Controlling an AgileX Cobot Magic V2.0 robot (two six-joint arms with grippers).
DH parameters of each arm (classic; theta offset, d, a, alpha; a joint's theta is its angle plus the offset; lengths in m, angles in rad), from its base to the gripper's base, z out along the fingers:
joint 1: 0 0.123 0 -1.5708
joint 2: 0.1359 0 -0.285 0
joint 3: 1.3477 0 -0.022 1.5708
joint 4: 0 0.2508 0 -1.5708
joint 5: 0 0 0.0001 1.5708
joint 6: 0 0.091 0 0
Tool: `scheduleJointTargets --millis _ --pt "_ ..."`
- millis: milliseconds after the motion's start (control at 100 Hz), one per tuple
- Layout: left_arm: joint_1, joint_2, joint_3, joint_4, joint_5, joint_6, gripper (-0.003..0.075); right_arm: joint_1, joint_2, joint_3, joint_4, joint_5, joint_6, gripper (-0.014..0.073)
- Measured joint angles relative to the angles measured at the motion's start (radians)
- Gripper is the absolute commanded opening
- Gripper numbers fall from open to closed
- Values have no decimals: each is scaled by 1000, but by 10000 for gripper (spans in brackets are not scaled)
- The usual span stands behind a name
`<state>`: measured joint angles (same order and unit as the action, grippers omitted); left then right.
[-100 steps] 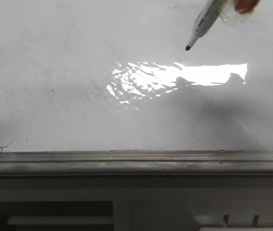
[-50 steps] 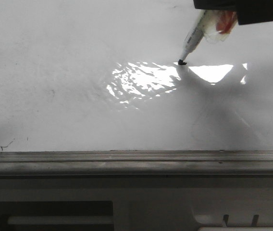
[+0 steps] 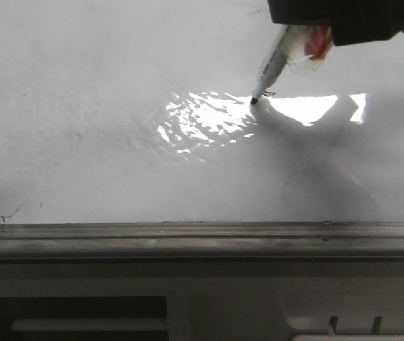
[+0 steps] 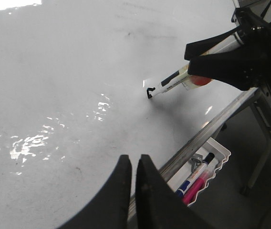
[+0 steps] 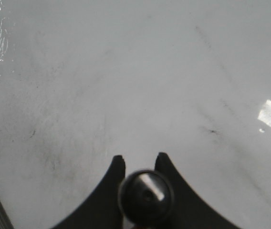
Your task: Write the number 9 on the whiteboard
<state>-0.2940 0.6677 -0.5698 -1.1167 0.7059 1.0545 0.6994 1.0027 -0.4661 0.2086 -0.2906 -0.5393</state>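
Since the earlier frame, the marker (image 3: 272,67) tip has shifted left, leaving a short dark stroke (image 3: 268,93) on the whiteboard (image 3: 81,106). The right gripper (image 5: 140,164) is clamped on the marker. Only the left wrist view shows the left gripper (image 4: 131,168), its jaws nearly closed and empty, and a marker tray (image 4: 204,174) at lower right.

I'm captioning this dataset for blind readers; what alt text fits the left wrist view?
The right end effector holds a marker with its tip on the glossy whiteboard, where a short dark stroke has begun. The left end effector is shut in the foreground, and spare markers lie in a tray below the board's edge.
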Motion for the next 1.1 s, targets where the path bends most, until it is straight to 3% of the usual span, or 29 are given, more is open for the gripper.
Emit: scheduleJointTargets --millis 690,1100 --pt "0 0 0 0 0 0 -18 -77 -15 -95 27 195 28 -48" --pt "0 0 0 2 17 0 -18 -81 0 -123 29 173 -10 -48"
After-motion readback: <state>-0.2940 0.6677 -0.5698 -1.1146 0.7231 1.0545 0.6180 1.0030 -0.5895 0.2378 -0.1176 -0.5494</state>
